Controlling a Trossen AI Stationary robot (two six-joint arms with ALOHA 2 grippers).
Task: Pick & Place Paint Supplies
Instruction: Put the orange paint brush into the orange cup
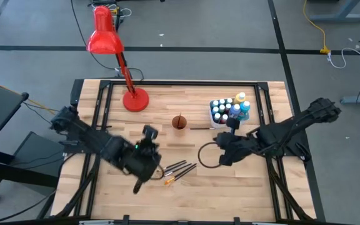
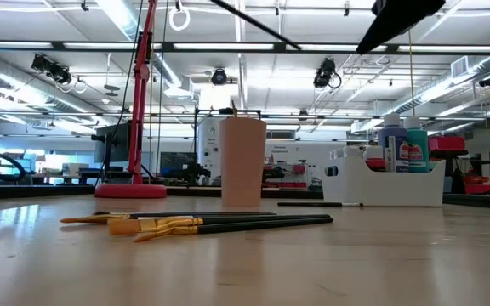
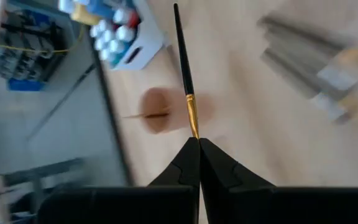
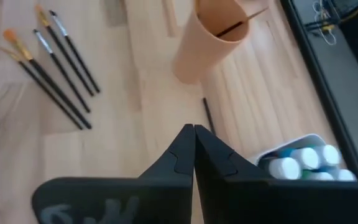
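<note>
My left gripper (image 3: 199, 142) hangs above the table's near left (image 1: 154, 145), shut on a dark-handled paintbrush (image 3: 184, 59). My right gripper (image 4: 194, 129) is shut on nothing, above the table between the orange cup (image 1: 179, 122) and the white tub (image 1: 229, 111). The tub holds several paint bottles (image 4: 303, 158). Several brushes (image 1: 179, 170) lie flat near the front edge. One more brush (image 4: 209, 115) lies flat beside the cup. A thin stick (image 4: 241, 18) stands in the cup. My left gripper pinches the brush between its two fingers at the bristle end, just past the gold ferrule (image 3: 193, 121). The dark handle (image 3: 180, 43) runs straight on from the fingertips, in line with them. The brush is lifted clear of the table.
A red desk lamp (image 1: 108, 40) stands on its round base (image 1: 135, 100) at the far left. A loop of black cable (image 1: 208, 155) hangs by my right arm. Bare wood lies along the near edge, right of the loose brushes.
</note>
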